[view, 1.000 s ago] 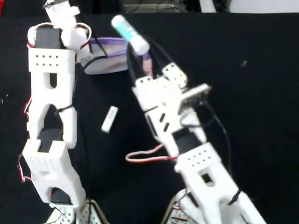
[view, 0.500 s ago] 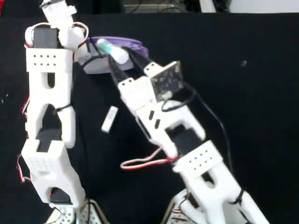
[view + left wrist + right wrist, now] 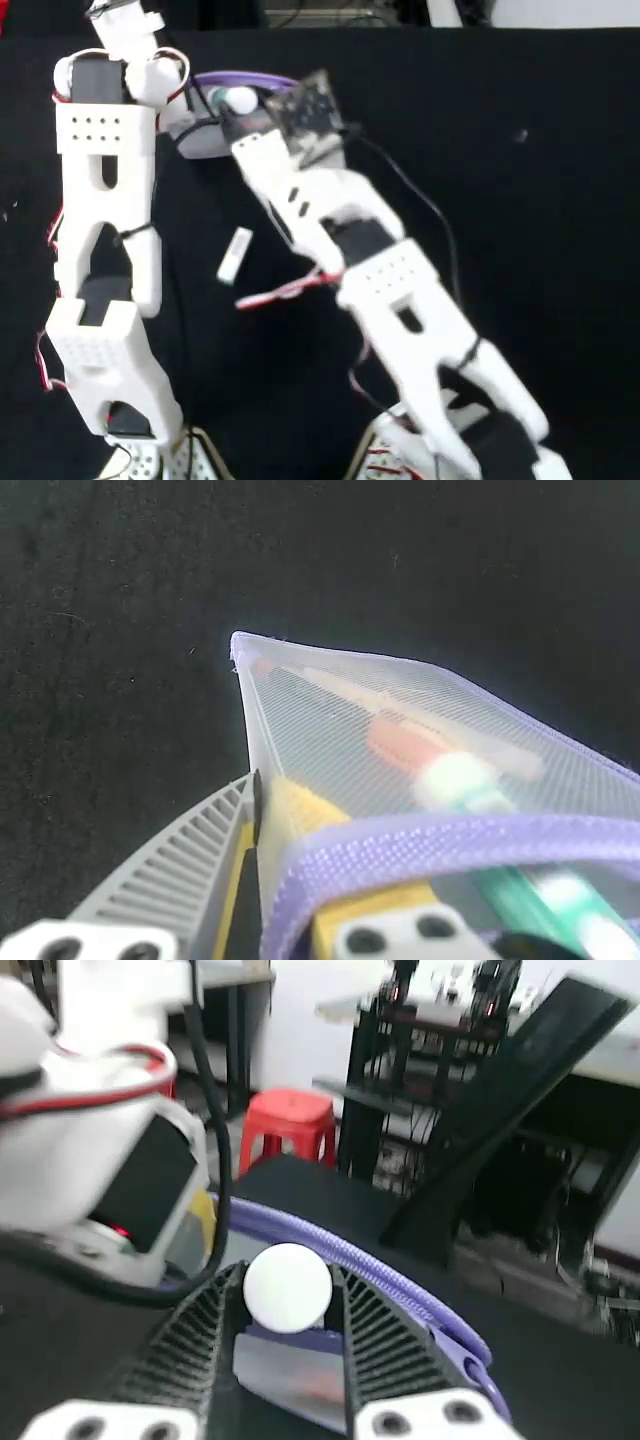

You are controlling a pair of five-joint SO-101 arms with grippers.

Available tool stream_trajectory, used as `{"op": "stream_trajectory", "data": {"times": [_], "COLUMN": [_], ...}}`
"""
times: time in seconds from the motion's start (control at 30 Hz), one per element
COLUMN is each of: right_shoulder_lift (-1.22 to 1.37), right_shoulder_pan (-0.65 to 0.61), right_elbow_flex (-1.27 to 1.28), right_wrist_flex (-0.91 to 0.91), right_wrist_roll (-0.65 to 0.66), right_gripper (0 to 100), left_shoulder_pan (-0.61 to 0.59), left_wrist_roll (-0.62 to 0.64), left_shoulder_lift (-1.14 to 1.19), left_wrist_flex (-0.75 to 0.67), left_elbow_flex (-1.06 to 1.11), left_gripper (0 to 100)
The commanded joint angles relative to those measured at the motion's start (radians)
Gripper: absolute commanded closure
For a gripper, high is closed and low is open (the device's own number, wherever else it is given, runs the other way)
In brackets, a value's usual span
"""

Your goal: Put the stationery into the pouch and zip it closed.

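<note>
Right wrist view had the right pincer closed narrowly on the white-capped stick. The stick's round cap faced the camera and its far end dipped behind the purple zip edge of the pouch. Left wrist view had the left pincer clamped on the pouch's mesh wall beside the mouth, one finger outside and one inside. There the stick's green body showed just under the zip, with an orange item lying deeper in.

By my reading, the stick was only partly inside. Letting go too soon could tip it over the zip edge and roll it onto the table. A hard push could drag the soft mouth out of the left pincer's hold and let the opening fold shut. The two pincers sat very near each other, so a careless pull-out could knock one against the other. A white piece lay on the table at about six o'clock from the pouch, well apart, and zipping early would leave it out.

In the high view the right arm ran from its base at five o'clock toward eleven o'clock, wrist nearly level over the pouch. The left arm stood along the nine o'clock side, reaching toward twelve o'clock, with its wrist turned in toward the pouch.
</note>
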Motion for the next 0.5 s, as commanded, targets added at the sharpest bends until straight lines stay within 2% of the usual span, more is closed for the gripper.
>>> {"op": "stream_trajectory", "data": {"times": [0.0, 0.1, 0.2, 0.27, 0.47], "right_shoulder_lift": [0.088, 0.171, 0.222, 0.229, 0.226], "right_shoulder_pan": [0.020, 0.020, 0.018, 0.018, 0.018], "right_elbow_flex": [-0.186, -0.329, -0.423, -0.444, -0.449], "right_wrist_flex": [0.120, 0.267, 0.361, 0.379, 0.385], "right_wrist_roll": [-0.005, -0.012, -0.009, -0.005, -0.005], "right_gripper": [98.5, 97.4, 89.5, 85.9, 85.2], "left_shoulder_pan": [-0.007, -0.008, -0.012, -0.013, -0.018], "left_wrist_roll": [-0.006, -0.006, -0.006, -0.006, -0.006], "left_shoulder_lift": [-0.066, -0.066, -0.066, -0.066, -0.066], "left_wrist_flex": [-0.005, -0.005, -0.005, -0.005, -0.005], "left_elbow_flex": [-0.018, -0.018, -0.018, -0.018, -0.018], "left_gripper": [97, 97, 97, 97, 97]}}
